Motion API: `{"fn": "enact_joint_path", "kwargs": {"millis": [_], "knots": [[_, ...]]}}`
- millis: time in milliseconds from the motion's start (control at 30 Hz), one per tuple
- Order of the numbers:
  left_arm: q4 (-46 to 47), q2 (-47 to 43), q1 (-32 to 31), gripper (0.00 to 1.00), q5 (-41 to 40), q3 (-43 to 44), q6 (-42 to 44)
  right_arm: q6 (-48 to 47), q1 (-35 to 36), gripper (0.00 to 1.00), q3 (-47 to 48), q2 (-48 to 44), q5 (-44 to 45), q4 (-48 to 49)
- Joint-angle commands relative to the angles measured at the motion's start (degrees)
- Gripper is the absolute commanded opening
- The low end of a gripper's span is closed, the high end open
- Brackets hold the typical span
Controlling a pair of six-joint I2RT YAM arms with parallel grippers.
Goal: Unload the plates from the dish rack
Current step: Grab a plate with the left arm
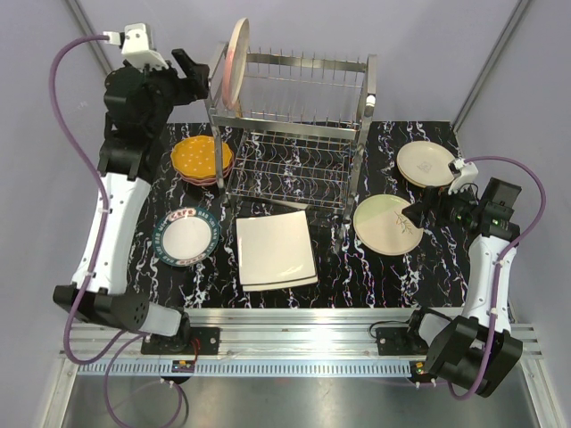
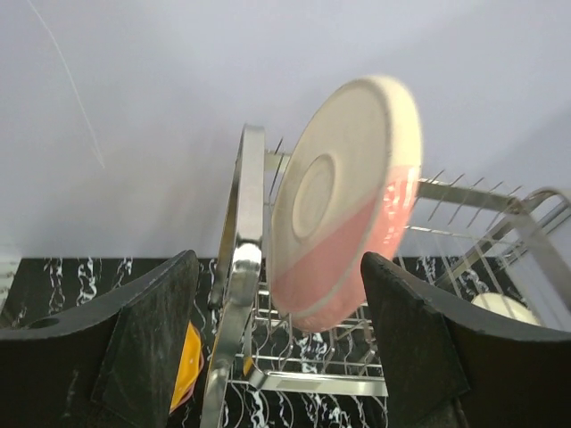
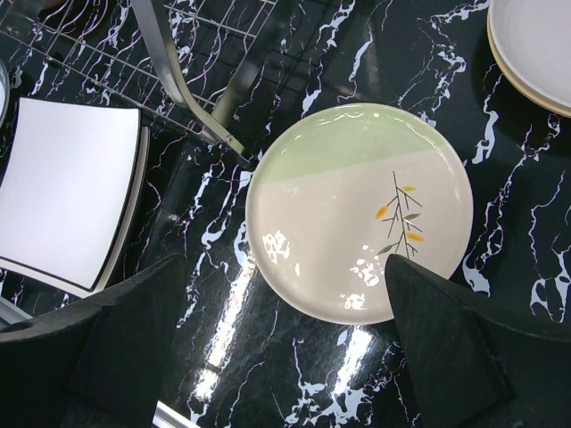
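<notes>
The dish rack (image 1: 299, 134) stands at the back middle of the table. One pink-and-cream plate (image 1: 237, 61) stands upright at the left end of its top tier. My left gripper (image 1: 194, 71) hovers just left of that plate, jaws open. In the left wrist view the plate (image 2: 343, 201) and a chrome post of the rack (image 2: 241, 276) lie ahead in the gap of the left gripper (image 2: 278, 260), neither finger touching them. My right gripper (image 1: 417, 212) hangs open over the right edge of a cream-and-green plate (image 3: 357, 209) lying flat on the table.
Flat on the table lie an orange plate stack (image 1: 202, 158), a white plate with a dark patterned rim (image 1: 186, 239), stacked square cream plates (image 1: 276, 250) and a round cream plate (image 1: 426, 163). The rack's foot (image 3: 192, 98) reaches near the green plate.
</notes>
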Motion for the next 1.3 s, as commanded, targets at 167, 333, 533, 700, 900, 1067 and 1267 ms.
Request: {"fn": "enact_joint_path", "kwargs": {"millis": [167,333,533,700,900,1067,1267], "knots": [[6.9,-4.3,0.3,0.79,11.8,-2.5,3.8,-1.0,0.3,1.0,0.1,-0.2,-2.0,0.5],[4.7,-0.9,-0.5,0.78,13.4,-1.0,7.0,-0.9,0.3,1.0,0.1,-0.1,-2.4,0.5],[5.2,4.4,-1.5,0.77,12.9,1.0,10.7,-1.0,0.3,1.0,0.1,-0.2,-2.5,0.4],[5.9,6.5,-2.5,0.76,12.4,1.9,13.3,-1.2,0.2,1.0,0.1,0.0,-2.6,0.2],[7.8,7.7,-4.4,0.75,3.9,1.2,17.9,-1.3,0.3,1.0,0.1,0.5,-2.9,0.1],[10.6,8.3,-5.2,0.64,-1.9,0.5,20.8,-1.5,0.3,1.0,0.1,0.5,-2.7,0.0],[11.7,7.9,-5.9,0.51,-4.9,-0.2,24.8,-1.5,0.3,1.0,0.1,0.6,-2.7,-0.1]]}}
